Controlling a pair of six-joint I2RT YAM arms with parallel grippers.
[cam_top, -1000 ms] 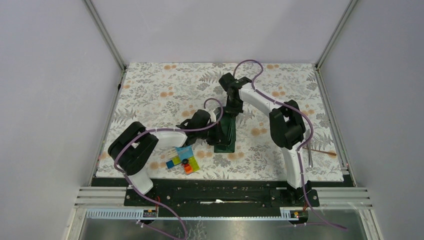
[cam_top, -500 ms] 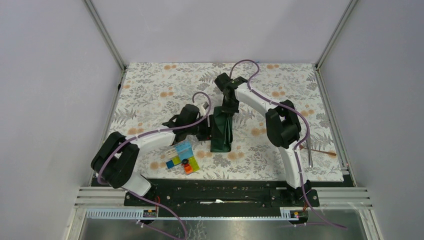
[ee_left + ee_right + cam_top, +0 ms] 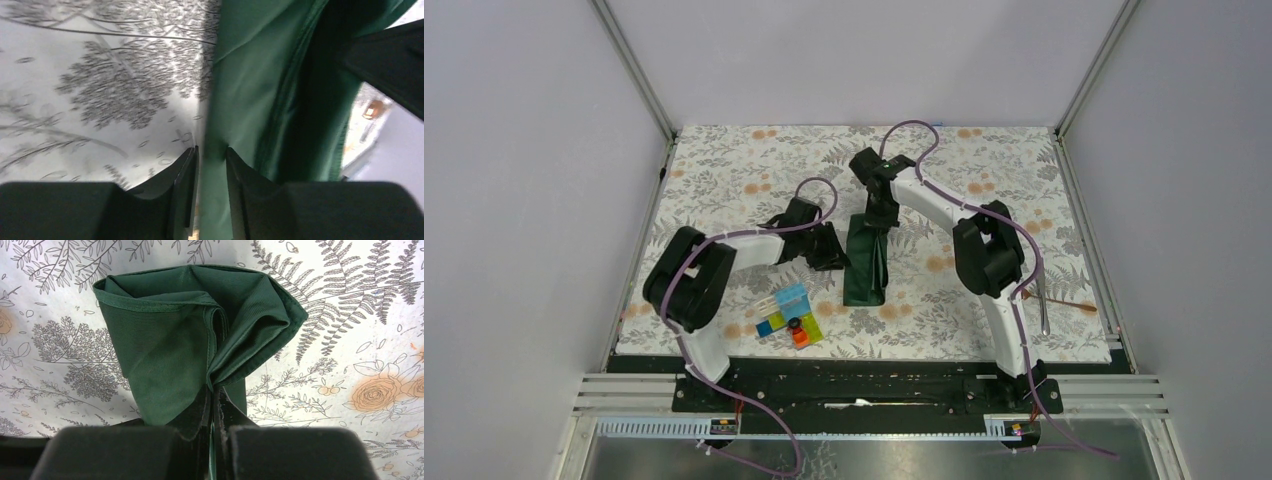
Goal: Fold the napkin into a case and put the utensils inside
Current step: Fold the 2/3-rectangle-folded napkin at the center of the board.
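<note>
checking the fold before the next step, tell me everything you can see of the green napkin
The napkin is dark green, faintly shiny cloth with a stitched hem, folded into a narrow layered strip running near to far on the floral table covering. Its far end is bunched and pinched in the shut right gripper. The left gripper, jaws slightly apart, sits at its left edge.

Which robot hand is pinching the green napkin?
The right gripper: its fingers are shut on a bunched fold of the napkin. The left gripper, beside the napkin's edge, shows a gap between its fingers.
</note>
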